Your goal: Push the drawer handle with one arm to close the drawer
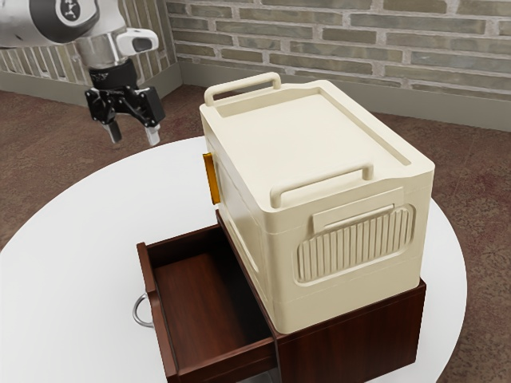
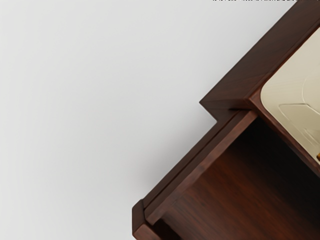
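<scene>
Above the white table (image 1: 68, 239), holding the gripper (image 1: 134, 134) spread, well apart from the drawer (image 1: 160, 323); lower down, seeing its grained red-brown floor (image 1: 204, 307) and curved silver handle (image 1: 135, 309) jutting openly from the cabinet (image 1: 355, 339) beneath the cream box (image 1: 291, 140).

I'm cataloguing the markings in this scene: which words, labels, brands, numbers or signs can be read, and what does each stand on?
There is no readable text.
White mark on the dark round cap of the white robot arm: too small to make out.
Cream lidded box with two bar handles: no lettering to be seen.
Dark brown wooden drawer: no lettering to be seen.
</scene>
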`<action>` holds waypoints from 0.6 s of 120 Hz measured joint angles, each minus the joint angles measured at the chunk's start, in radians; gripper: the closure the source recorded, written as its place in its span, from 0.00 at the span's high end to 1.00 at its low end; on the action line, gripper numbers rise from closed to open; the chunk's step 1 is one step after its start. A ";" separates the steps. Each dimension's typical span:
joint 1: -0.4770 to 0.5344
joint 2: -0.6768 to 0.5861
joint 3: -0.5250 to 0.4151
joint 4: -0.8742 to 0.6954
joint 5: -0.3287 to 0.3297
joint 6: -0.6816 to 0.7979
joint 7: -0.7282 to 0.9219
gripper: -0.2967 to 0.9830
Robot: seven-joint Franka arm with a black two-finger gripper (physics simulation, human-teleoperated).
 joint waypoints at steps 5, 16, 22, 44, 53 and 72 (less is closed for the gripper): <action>0.001 0.001 0.000 0.000 0.000 0.001 0.000 0.77; 0.011 -0.005 0.000 -0.012 0.002 0.005 -0.001 0.77; 0.017 -0.041 -0.001 -0.055 0.008 0.014 -0.001 0.77; 0.020 -0.341 -0.002 -0.430 0.033 0.076 0.000 0.77; 0.020 -0.486 -0.003 -0.602 0.052 0.105 -0.001 0.77; 0.020 -0.812 -0.026 -0.928 0.099 0.145 0.000 0.76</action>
